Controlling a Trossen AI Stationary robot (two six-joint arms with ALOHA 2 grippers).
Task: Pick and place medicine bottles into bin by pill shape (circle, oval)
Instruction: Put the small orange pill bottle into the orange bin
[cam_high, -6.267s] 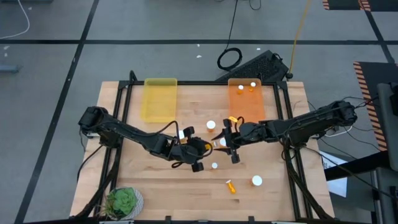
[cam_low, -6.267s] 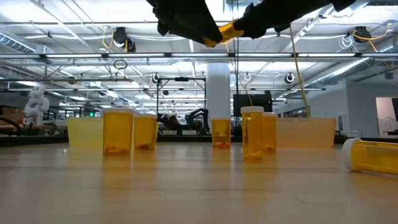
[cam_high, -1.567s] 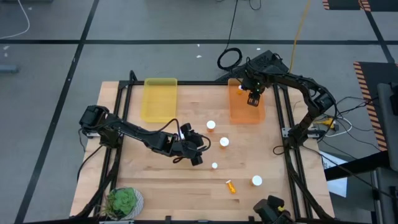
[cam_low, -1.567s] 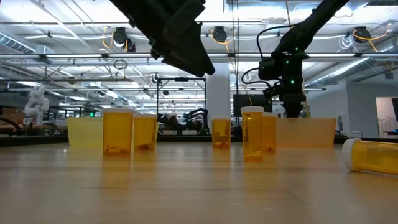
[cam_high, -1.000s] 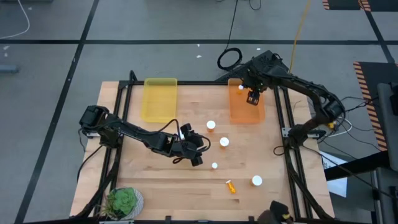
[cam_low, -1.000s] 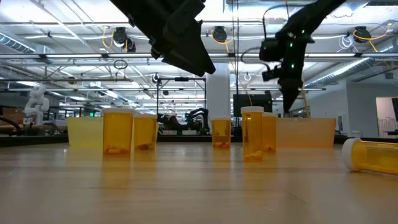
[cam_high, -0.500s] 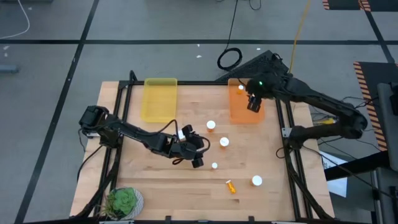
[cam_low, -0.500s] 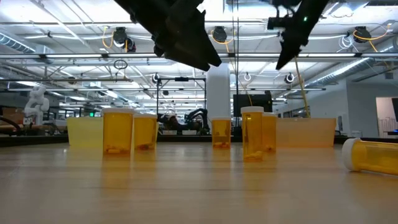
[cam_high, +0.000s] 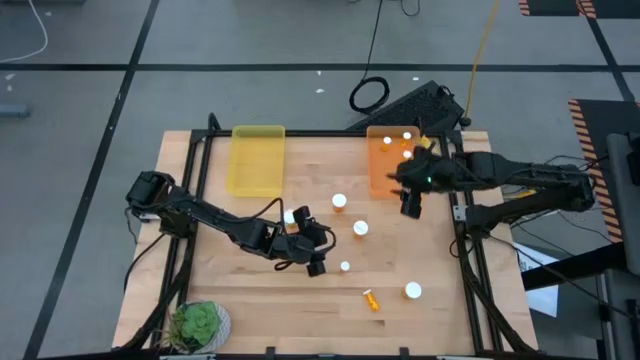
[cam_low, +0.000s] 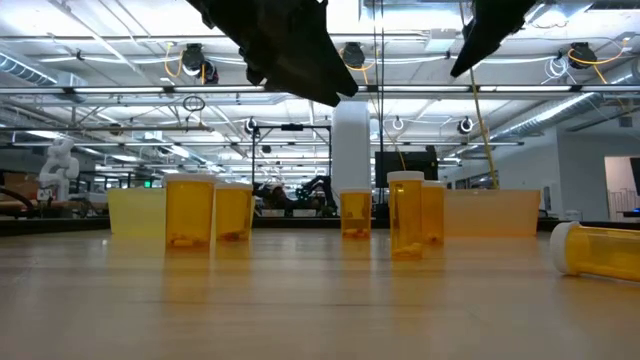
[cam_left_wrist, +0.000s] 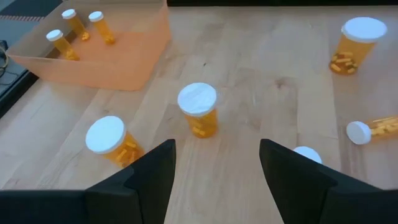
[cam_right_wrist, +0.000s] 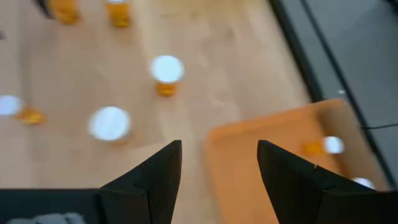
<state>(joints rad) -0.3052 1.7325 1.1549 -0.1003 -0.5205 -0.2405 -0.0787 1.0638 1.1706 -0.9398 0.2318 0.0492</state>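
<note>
Several orange medicine bottles with white caps stand on the wooden table, among them one bottle (cam_high: 339, 201), a second (cam_high: 360, 228) and a third (cam_high: 412, 291). Another bottle (cam_high: 371, 298) lies on its side. Three bottles (cam_high: 407, 135) lie in the orange bin (cam_high: 385, 178). My left gripper (cam_high: 318, 250) hovers open above the table's middle, with a standing bottle (cam_left_wrist: 198, 115) ahead of its fingers. My right gripper (cam_high: 410, 207) hangs open and empty over the orange bin's near right corner (cam_right_wrist: 273, 155).
A yellow bin (cam_high: 258, 160) stands at the far left of the table. A potted plant (cam_high: 197, 325) sits at the near left corner. A black frame (cam_high: 455, 215) borders the table top. Bare wood lies along the near edge.
My right gripper has risen out of the orange bin and gone toward the table's near edge, past the bin's near right corner, open and empty. The bottles in the bin and on the table have stayed put.
</note>
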